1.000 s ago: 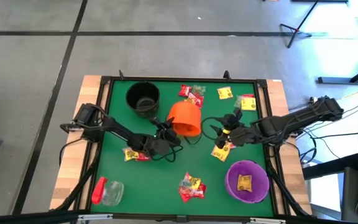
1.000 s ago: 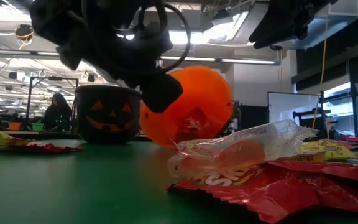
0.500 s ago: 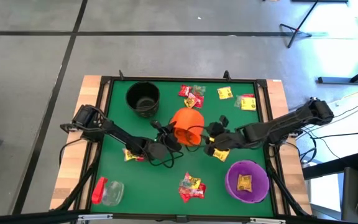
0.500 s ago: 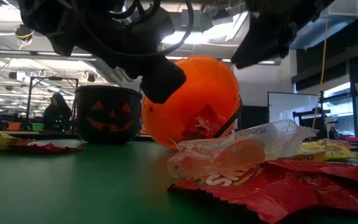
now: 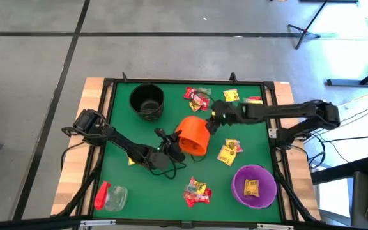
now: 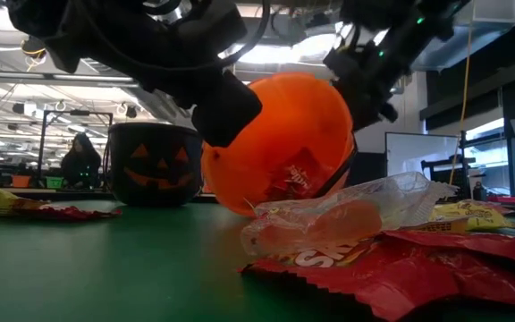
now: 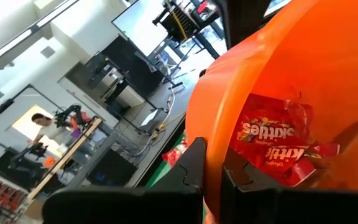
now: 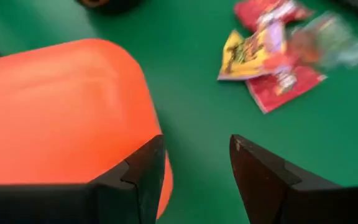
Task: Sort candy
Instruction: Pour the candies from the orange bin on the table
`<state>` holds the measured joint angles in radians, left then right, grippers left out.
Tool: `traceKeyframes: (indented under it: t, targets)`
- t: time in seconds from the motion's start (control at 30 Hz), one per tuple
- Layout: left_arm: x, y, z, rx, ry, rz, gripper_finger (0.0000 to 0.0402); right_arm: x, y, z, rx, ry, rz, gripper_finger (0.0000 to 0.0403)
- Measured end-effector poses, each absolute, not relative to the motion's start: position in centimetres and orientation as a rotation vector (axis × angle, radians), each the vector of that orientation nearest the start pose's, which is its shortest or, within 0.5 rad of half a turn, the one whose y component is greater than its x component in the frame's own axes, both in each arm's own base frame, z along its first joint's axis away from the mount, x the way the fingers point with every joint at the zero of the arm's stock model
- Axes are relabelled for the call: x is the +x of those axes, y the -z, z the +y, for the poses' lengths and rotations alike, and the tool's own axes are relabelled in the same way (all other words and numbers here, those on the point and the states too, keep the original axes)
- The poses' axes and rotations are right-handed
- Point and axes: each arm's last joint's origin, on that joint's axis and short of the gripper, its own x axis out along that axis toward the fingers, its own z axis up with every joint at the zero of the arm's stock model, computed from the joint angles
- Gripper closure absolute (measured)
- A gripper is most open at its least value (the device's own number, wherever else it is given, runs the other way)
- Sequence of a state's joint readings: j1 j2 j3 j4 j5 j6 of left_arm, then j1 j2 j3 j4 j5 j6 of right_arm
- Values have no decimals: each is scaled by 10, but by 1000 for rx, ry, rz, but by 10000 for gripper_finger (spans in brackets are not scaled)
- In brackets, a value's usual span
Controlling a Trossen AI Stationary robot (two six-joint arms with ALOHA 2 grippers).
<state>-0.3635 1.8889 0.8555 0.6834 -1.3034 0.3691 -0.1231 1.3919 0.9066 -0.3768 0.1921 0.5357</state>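
Candy lies scattered in small crinkly packets. Red Skittles packets sit just past the left gripper, inside the tilted orange bucket it pinches by the rim. A red, yellow and greenish cluster lies just beside the right gripper. A yellow packet lies near that gripper on the mat, another cluster farther off.

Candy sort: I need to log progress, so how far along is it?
Done: one yellow packet sits in the purple bucket, red packets in the orange bucket. In hand: the left claw is shut on that tipped bucket's rim; the right claw hovers open beside it. Left: loose candy across the table.
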Motion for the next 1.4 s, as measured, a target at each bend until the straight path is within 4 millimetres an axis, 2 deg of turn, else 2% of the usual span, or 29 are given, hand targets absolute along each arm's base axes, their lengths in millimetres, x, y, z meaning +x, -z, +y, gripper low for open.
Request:
traceKeyframes:
  t: [0.13,0.3,0.53,0.83,0.93,1.13,1.4]
  targets:
    - [337,-149,-99,609,-871,416,401,280,-226,-57,541,358,788,226]
    - [338,-148,-100,605,-854,414,401,281,-228,-66,589,267,762,226]
    - [337,-147,-100,599,-829,419,401,283,-232,-63,628,148,735,226]
    - [343,-150,-88,564,-850,399,401,294,-250,-57,711,-139,582,226]
    - [344,-151,-84,572,-885,400,401,293,-257,-57,711,-147,558,226]
    - [347,-169,-85,571,-905,319,401,283,-276,-56,659,-108,487,226]
    - [344,-196,-90,589,-920,193,401,243,-311,-54,519,127,385,226]
